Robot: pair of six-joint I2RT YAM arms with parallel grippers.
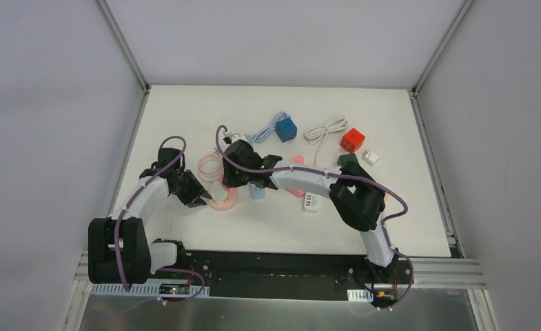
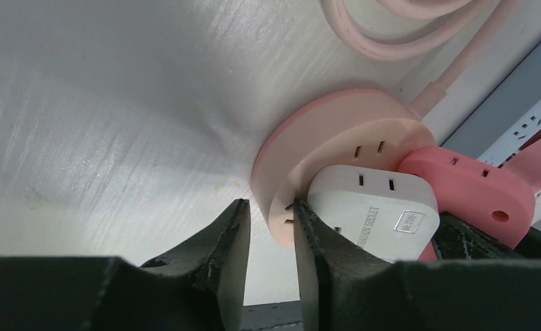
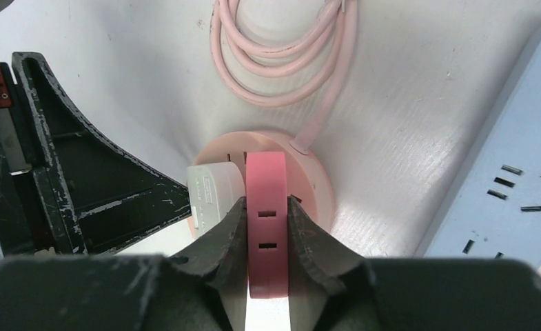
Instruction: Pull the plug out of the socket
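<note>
Jaws of both your grippers crowd one spot in the overhead view: the left gripper (image 1: 204,198) and right gripper (image 1: 227,187) meet over the round pink socket (image 1: 223,202), left of centre on the white table (image 1: 185,110), with its coiled pink cord (image 1: 211,165) just behind it. From the left wrist, your left jaws stand narrowly parted astride the socket's rim, one finger outside it and the other against a white plug (image 2: 374,207) seated on top. You cannot tell whether they pinch the rim, but the pose looks meant to pin the socket down. Grey lettering and a small silver label on the white plug are too skewed to read surely. From the right wrist, your right jaws are closed tight on the flat sides of the pink plug (image 3: 266,172), which sits upright in the socket just beside the white one, a hold suited to drawing it straight out. A pale blue power strip (image 3: 502,172) lies near on the right.
</note>
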